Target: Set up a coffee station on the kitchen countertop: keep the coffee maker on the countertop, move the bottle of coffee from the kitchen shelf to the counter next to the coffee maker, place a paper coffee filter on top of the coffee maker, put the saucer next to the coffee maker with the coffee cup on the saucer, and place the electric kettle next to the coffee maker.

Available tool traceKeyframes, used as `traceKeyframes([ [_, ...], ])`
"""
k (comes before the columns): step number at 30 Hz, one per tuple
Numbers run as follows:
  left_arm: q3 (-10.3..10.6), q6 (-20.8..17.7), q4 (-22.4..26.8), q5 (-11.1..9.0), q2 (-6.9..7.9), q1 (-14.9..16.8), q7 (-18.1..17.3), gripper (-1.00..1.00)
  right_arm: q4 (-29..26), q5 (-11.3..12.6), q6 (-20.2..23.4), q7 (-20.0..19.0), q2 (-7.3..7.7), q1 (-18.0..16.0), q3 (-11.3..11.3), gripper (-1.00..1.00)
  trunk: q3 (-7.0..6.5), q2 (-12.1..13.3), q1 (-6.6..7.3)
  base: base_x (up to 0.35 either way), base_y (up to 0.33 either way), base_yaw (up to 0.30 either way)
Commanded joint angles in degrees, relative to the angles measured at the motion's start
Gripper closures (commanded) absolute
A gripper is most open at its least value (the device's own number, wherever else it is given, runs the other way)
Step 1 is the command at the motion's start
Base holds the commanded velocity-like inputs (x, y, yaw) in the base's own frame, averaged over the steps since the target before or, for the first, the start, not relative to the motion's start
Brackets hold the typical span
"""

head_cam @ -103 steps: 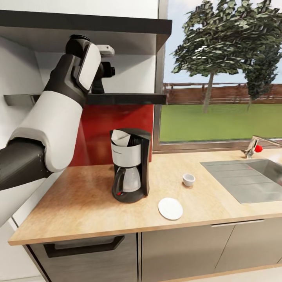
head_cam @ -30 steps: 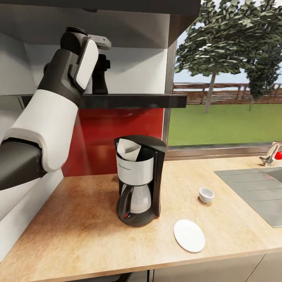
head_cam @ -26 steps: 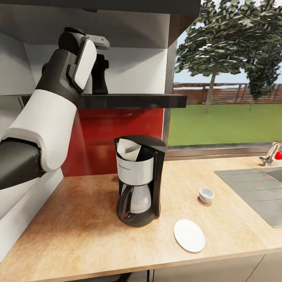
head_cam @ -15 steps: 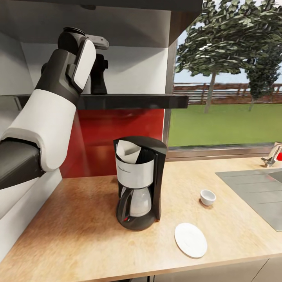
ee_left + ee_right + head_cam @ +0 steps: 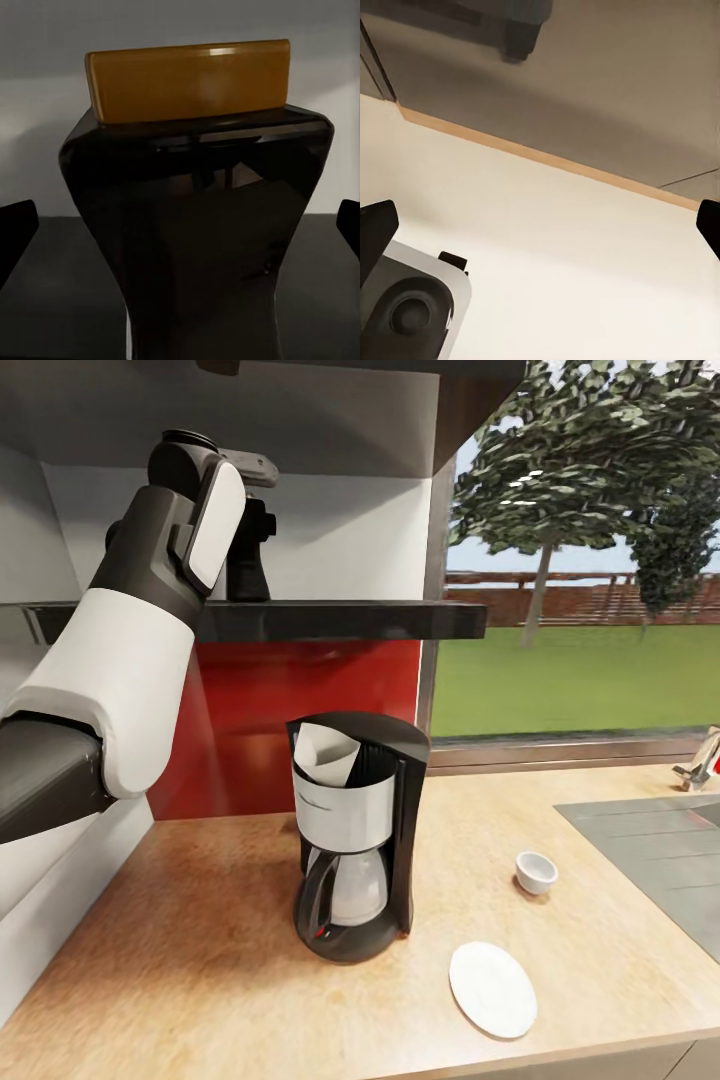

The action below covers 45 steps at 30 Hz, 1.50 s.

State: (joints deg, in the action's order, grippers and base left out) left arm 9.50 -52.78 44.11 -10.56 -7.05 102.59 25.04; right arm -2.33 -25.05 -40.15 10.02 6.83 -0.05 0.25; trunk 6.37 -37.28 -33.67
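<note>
Since the earlier frames the head camera has drawn nearer and swung a little, so the coffee maker [image 5: 355, 840] looms larger; the things on the desk [image 5: 200, 960] have not themselves shifted, and the left arm has stayed raised at the shelf [image 5: 340, 618].

The left hand [image 5: 180, 225] is spread wide, its two dark fingertips [image 5: 16, 232] at either side with the coffee bottle [image 5: 196, 225] straight ahead between them, not yet touched. The bottle stands upright on the shelf, a dark glossy body pinched in at the waist under a broad amber cap [image 5: 187, 79]. It looks rigid, smooth and probably slippery, perhaps glass and moderately heavy if full. The narrow waist seems the best place to grip, since the wider shoulder above would stop it from sliding down through the fingers. The cap looks too wide and shallow for a sure hold.

The right hand [image 5: 540, 225] is also spread, hanging low over pale floor, well away from the task's things.

Counted: one bottle, one coffee maker with one paper filter [image 5: 325, 750] already in its top, one cup [image 5: 537, 872], and one saucer [image 5: 493, 990] lying apart from the cup. No kettle can be seen.
</note>
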Motion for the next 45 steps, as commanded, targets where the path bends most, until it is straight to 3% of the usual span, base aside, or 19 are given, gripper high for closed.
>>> traceKeyframes([
  [1, 0.15, -0.13, 0.02, -0.60, 0.02, 0.06, 0.54, -1.00, -0.04, -0.61, -0.02, 0.54, 0.01, -0.02, 0.02, -1.00, 0.09, -0.08, -0.02, 0.006, 0.000, 0.000],
  [38, 0.10, -0.22, 0.10, -0.60, 0.02, 0.06, 0.45, -1.00, -0.04, -0.59, -0.02, 0.54, 0.01, 0.00, 0.02, -1.00, 0.09, -0.08, -0.02, -0.012, 0.000, 0.000],
  [45, 0.08, -0.22, 0.10, -0.67, 0.02, 0.06, 0.45, -1.00, -0.04, -0.56, -0.02, 0.56, 0.02, 0.00, 0.02, -1.00, 0.63, -1.28, -0.68, 0.000, 0.000, 0.000],
])
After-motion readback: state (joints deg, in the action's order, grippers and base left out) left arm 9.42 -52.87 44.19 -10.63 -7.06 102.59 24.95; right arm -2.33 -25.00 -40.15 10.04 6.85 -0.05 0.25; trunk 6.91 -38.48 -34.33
